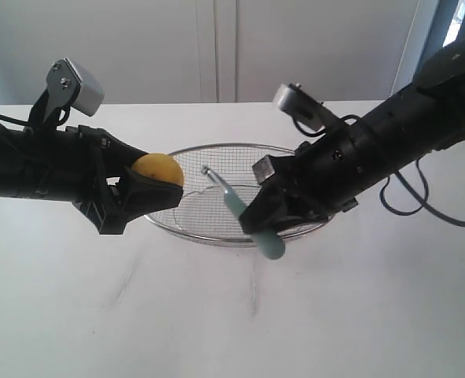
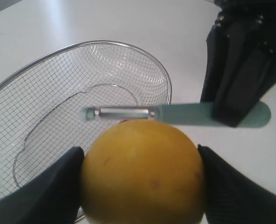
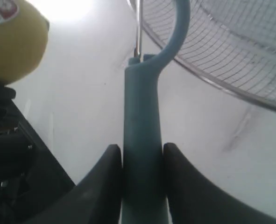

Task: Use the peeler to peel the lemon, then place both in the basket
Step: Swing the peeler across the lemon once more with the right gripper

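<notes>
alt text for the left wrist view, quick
A lemon fills the foreground, clamped between two black fingers of the left gripper. Just beyond it the right gripper holds a teal peeler crosswise, with a wire basket on the white table behind.

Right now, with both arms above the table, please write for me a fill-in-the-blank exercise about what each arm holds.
1. The left fingers hold a yellow ____.
2. The right fingers grip the peeler by its teal ____.
3. The wire basket rests on the white ____.
Missing words: lemon, handle, table.
</notes>
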`<action>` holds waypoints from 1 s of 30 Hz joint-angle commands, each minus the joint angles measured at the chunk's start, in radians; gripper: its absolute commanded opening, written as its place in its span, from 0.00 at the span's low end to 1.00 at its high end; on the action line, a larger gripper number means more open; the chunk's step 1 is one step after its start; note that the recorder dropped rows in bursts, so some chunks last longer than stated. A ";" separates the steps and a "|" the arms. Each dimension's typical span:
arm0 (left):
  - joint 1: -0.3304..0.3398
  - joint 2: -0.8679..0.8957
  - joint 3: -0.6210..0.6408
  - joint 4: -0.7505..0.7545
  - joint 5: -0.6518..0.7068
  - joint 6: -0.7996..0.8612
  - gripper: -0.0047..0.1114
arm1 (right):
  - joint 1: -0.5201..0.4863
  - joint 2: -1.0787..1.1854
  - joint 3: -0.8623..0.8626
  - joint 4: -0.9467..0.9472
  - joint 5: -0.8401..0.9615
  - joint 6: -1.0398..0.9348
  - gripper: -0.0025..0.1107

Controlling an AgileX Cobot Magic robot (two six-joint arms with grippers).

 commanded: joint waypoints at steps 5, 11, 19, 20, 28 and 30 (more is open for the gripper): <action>-0.004 -0.003 0.001 -0.027 0.026 -0.003 0.04 | 0.084 0.011 0.005 0.017 0.052 0.000 0.02; -0.004 -0.003 0.001 -0.027 0.024 -0.003 0.04 | 0.093 0.011 -0.014 0.029 0.104 0.000 0.02; -0.004 -0.003 0.001 -0.027 0.024 -0.003 0.04 | 0.093 0.002 -0.048 0.018 0.128 -0.002 0.02; -0.004 -0.003 0.001 -0.027 0.024 -0.003 0.04 | 0.093 0.002 -0.048 0.016 0.126 -0.002 0.02; -0.004 -0.003 0.001 -0.027 0.026 -0.003 0.04 | 0.093 0.002 -0.057 0.008 0.119 -0.002 0.02; -0.004 -0.003 0.001 -0.027 0.026 -0.003 0.04 | 0.091 0.002 -0.063 0.008 0.119 -0.002 0.02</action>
